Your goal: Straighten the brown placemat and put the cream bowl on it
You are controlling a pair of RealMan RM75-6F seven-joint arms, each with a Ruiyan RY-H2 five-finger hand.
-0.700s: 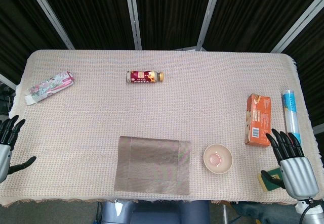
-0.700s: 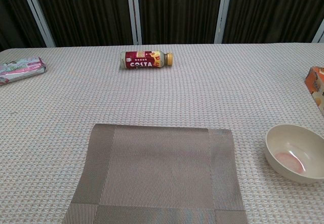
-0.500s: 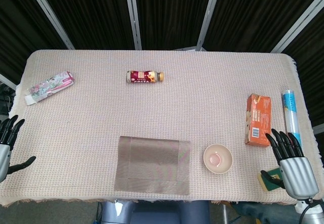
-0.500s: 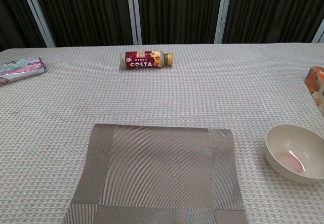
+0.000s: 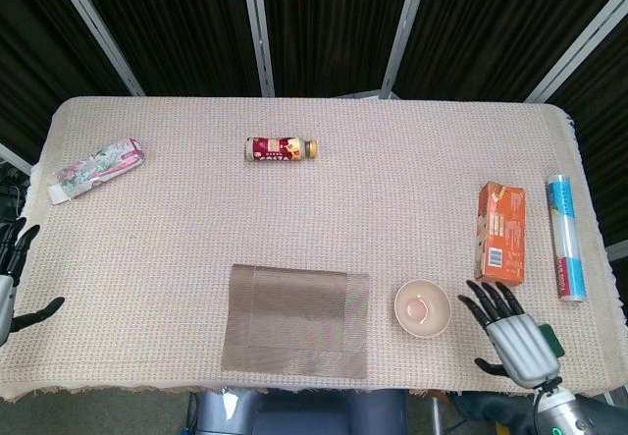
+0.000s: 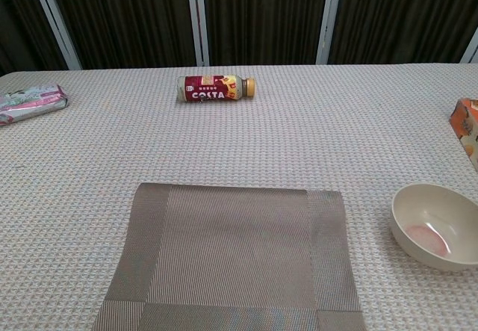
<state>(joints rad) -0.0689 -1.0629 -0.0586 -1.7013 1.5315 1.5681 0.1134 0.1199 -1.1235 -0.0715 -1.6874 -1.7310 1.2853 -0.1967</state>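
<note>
The brown placemat (image 5: 296, 320) (image 6: 231, 256) lies flat at the table's front edge, its sides almost parallel to that edge. The cream bowl (image 5: 423, 308) (image 6: 438, 226) stands upright and empty on the cloth just right of the mat, not touching it. My right hand (image 5: 512, 329) hovers at the front right, a short way right of the bowl, fingers spread and holding nothing. At the far left edge my left hand (image 5: 12, 278) is partly out of frame, its fingers apart and empty. Neither hand shows in the chest view.
A Costa bottle (image 5: 282, 148) (image 6: 217, 88) lies on its side at the back. A pink packet (image 5: 98, 168) (image 6: 31, 101) is at back left. An orange carton (image 5: 500, 232) and a blue tube (image 5: 565, 236) lie at the right. A green thing (image 5: 547, 338) peeks out behind my right hand.
My right hand has moved left and toward the bowl, away from the right edge. My left hand has slipped slightly further out of frame. Mat and bowl have not moved.
</note>
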